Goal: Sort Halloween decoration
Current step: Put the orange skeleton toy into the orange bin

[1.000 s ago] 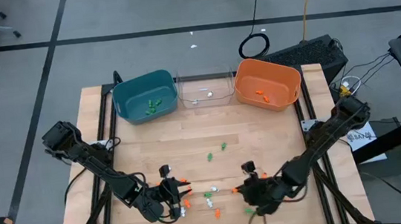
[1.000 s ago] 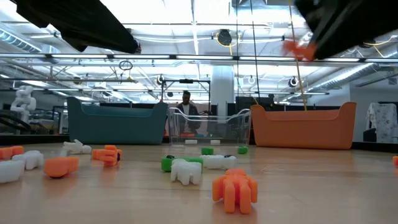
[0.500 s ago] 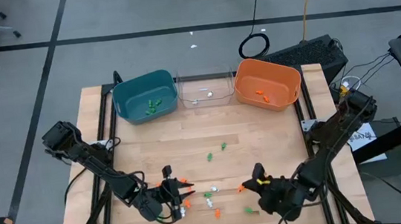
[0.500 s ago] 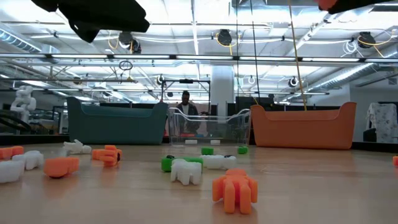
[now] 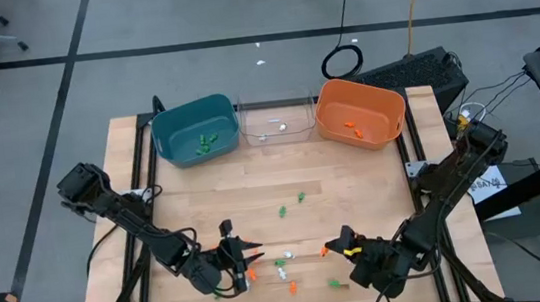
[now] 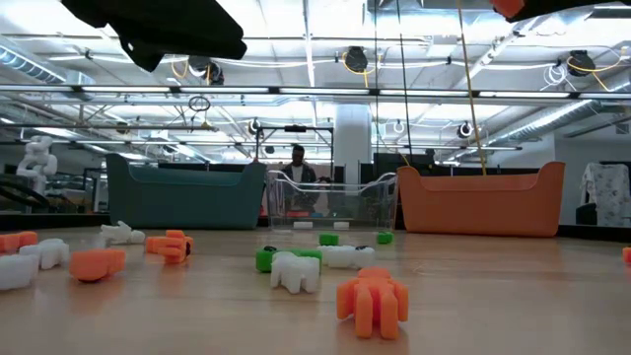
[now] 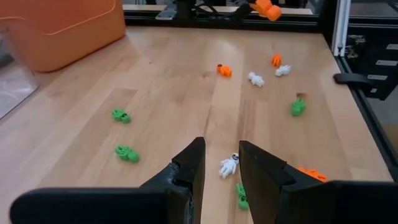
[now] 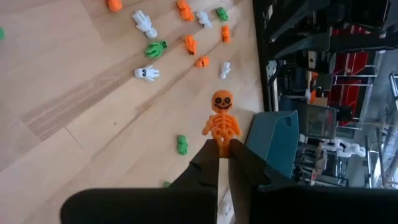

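Trinkets (image 5: pixel 282 263) lie scattered on the wooden table (image 5: pixel 353 177), mostly on the half far from the orange bin (image 5: pixel 360 112): orange, green & white bits clustered between the two arms.

R gripper (image 8: pixel 224 151) is off the table, fingers pressed together on the legs of an orange skeleton (image 8: pixel 221 117), pumpkin-type head w/ a face. In high view the R gripper (image 5: pixel 341 244) sits well short of the orange bin, near the table edge opposite it, roughly in line w/ that bin.

L gripper (image 7: pixel 219 163) is partly spread, nothing between the fingers; a white skeleton (image 7: pixel 228 165) & a green piece (image 7: pixel 242 195) lie on the wood beyond the gap. In high view the L gripper (image 5: pixel 242 248) is also well away from the orange bin, diagonally across the table from it, beside the trinket cluster.

Clear bin (image 5: pixel 276 120) sits just beside the orange bin; teal bin (image 5: pixel 194 129) on the clear one's other side. Orange bin holds a few orange pieces (image 5: pixel 350 127), teal has green ones (image 5: pixel 207 142), clear has white bits (image 5: pixel 269 132).

Two green trinkets (image 5: pixel 291 204) lie apart from the cluster, nearer the orange bin, about mid-table.

Low view: an orange figure (image 6: pixel 373 300), a white one (image 6: pixel 294 271) & a green one (image 6: pixel 264 258) in the foreground, bins behind; a person (image 6: pixel 298 173) stands in the room beyond.
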You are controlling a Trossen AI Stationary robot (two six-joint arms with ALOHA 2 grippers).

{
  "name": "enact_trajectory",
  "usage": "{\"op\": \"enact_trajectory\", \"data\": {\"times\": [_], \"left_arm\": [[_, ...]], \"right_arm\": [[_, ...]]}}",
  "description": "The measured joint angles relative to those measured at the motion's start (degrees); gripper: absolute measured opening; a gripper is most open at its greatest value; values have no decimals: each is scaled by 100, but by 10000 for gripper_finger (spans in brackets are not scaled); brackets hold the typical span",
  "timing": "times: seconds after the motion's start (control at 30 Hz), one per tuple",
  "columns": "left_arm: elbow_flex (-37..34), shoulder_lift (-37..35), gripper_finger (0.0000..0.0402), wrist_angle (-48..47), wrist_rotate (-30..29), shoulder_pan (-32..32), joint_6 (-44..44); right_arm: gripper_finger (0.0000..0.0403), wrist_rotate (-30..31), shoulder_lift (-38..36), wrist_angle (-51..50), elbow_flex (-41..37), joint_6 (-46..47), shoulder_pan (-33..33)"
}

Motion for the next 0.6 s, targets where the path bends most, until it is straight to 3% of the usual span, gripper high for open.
{"op": "enact_trajectory", "data": {"times": [0.27,0.6], "left_arm": [[0,0,98,1,2,197,-2],[0,0,98,2,9,259,3]], "right_arm": [[0,0,0,2,2,-103,0],[0,-23,0,4,2,791,0]]}}
